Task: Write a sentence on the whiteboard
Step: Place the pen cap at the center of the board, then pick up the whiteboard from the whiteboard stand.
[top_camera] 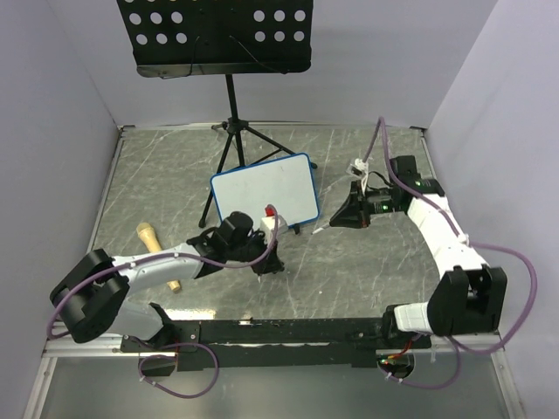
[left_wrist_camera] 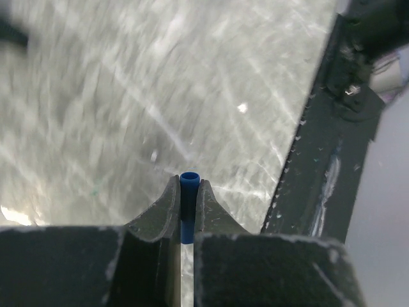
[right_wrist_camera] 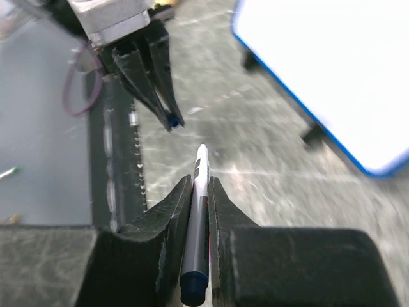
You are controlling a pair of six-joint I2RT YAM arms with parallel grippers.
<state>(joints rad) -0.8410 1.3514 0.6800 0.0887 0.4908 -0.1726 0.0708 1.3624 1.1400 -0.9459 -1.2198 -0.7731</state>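
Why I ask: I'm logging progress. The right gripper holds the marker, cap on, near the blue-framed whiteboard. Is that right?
Not quite: the cap is off. The right wrist view shows the marker in the right gripper with its tip bare, while the left gripper pinches the blue cap. The rest holds: the marker is near the blue-framed whiteboard.

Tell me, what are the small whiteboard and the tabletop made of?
The whiteboard looks like a smooth white coated panel in a blue plastic-looking frame with rounded corners. The tabletop is grey with pale streaks, like marble or a marble-print sheet; which one is unclear.
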